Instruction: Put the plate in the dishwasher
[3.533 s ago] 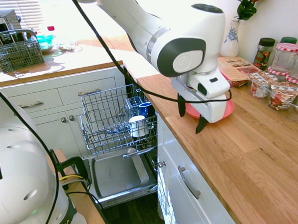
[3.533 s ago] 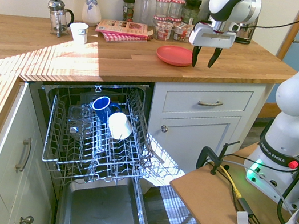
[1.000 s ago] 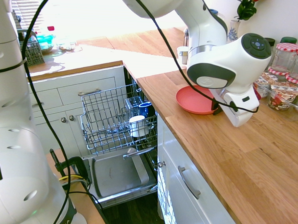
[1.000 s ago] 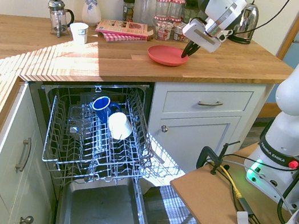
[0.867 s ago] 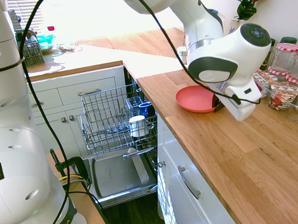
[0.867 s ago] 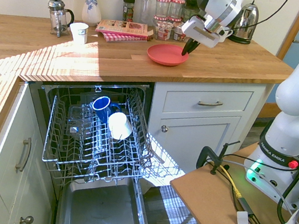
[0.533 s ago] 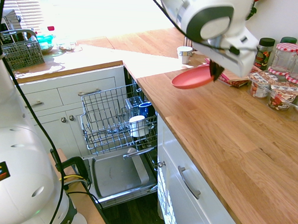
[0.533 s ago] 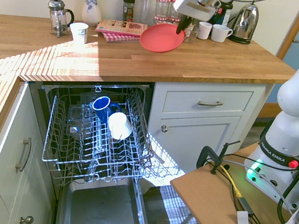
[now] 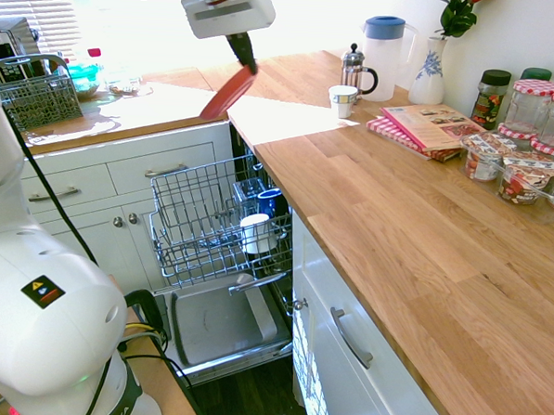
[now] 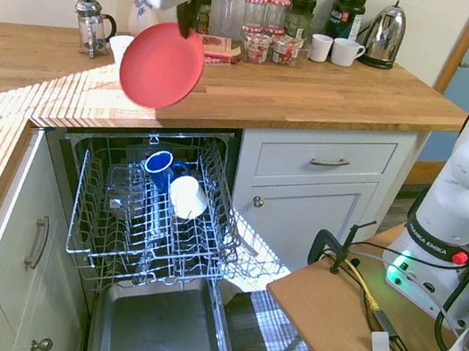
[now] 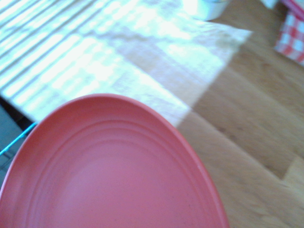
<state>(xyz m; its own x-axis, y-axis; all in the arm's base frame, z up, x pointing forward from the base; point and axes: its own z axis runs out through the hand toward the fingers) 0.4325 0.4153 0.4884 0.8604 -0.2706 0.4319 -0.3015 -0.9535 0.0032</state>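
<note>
Kitchen, sunlit wooden surface [image 9: 389, 195] running round a corner. Pincer [image 9: 242, 51] clamped on the rim of the coral-red plate [image 9: 229, 92]; plate is in the air, steeply tilted, hanging from the dark fingertips. Dishwasher [image 10: 161, 308] open below the surface, wire rack [image 10: 149, 224] out, blue mug [image 10: 159, 168] and white cup [image 10: 187, 197] in it. On the surface: French press [image 9: 357, 72], patterned cup [image 9: 342, 101] just beside it, red-checked booklet [image 9: 415, 139] near, lidded jars [image 9: 533, 105] by the wall.

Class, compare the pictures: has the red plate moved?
Yes: the plate has left the countertop and now hangs tilted nearer the French press.
</note>
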